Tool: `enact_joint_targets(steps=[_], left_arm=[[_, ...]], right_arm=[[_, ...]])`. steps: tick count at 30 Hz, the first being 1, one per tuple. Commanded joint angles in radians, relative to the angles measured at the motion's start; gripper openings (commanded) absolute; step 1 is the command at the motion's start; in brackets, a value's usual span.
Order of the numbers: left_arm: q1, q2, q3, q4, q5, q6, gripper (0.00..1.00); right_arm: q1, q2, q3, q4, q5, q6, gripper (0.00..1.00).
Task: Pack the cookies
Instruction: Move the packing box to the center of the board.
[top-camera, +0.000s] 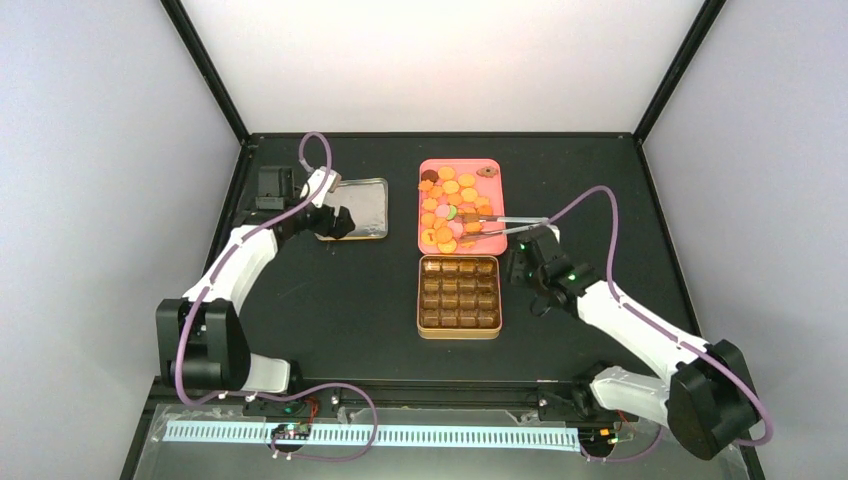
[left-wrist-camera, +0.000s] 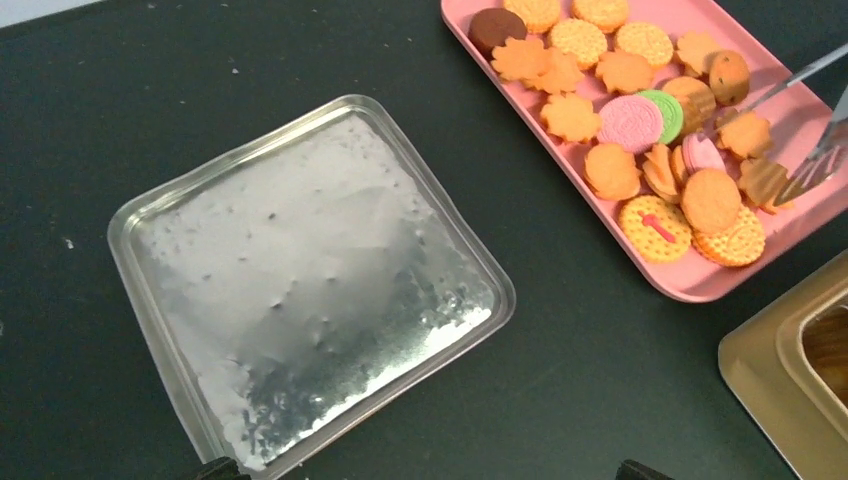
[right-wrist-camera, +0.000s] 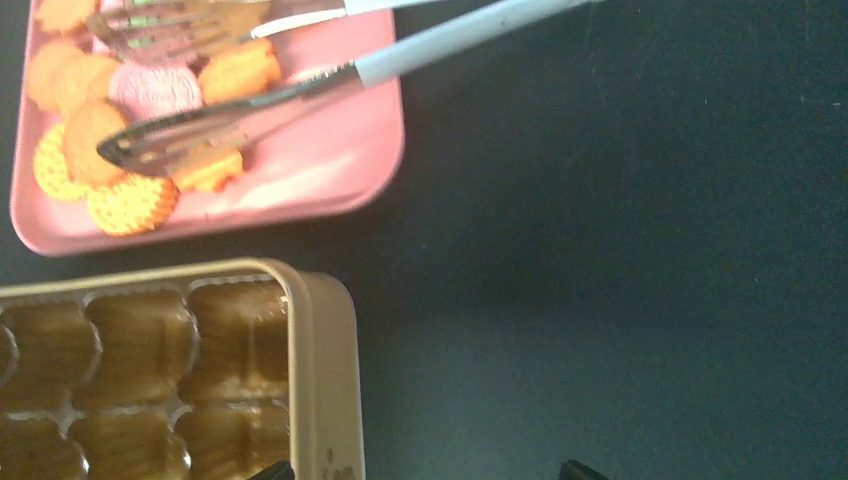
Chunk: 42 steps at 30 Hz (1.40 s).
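The cookies (top-camera: 450, 205) (left-wrist-camera: 640, 120) (right-wrist-camera: 130, 205), mostly orange with two pink, a green and a dark brown one, lie on a pink tray (top-camera: 460, 160) (left-wrist-camera: 700, 285) (right-wrist-camera: 330, 170). Metal tongs (top-camera: 505, 222) (right-wrist-camera: 450, 45) (left-wrist-camera: 815, 165) rest with their tips among them, handles pointing right. Nothing grips the tongs. Below the tray is a gold tin (top-camera: 459, 333) (right-wrist-camera: 315, 380) with brown compartment cups, all empty where visible. My right gripper (top-camera: 515, 268) (right-wrist-camera: 420, 472) hovers open at the tin's upper right corner, holding nothing. My left gripper (top-camera: 335, 222) (left-wrist-camera: 425, 470) is open, also holding nothing.
A shallow silver metal tray (top-camera: 355, 208) (left-wrist-camera: 300, 270) lies at the back left, and the left gripper hangs over its near left part. The black table (top-camera: 330, 300) has raised edges all round, with the arm bases at the near edge.
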Motion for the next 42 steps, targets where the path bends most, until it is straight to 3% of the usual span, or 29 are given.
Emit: enact_joint_targets(steps=[1,16,22,31,42], left_arm=[[-0.028,0.03,0.089,-0.131,-0.009,0.041,0.99],[-0.132,0.034,0.132,-0.203,-0.061,0.074,0.99],[-0.192,0.047,0.137,-0.206,-0.1,0.086,0.99],[-0.257,0.134,0.168,-0.166,-0.149,0.086,0.99],[-0.325,0.345,0.329,-0.143,-0.17,0.049,0.99]], right_arm=[[0.041,-0.042,-0.035,-0.037,0.018,0.057,0.68],[0.109,0.137,-0.003,0.066,-0.039,0.039,0.45],[0.108,0.185,0.013,0.055,-0.019,0.037,0.24],[0.108,0.18,0.09,-0.147,0.156,0.031,0.07],[0.087,0.242,0.187,-0.422,0.397,0.066,0.01]])
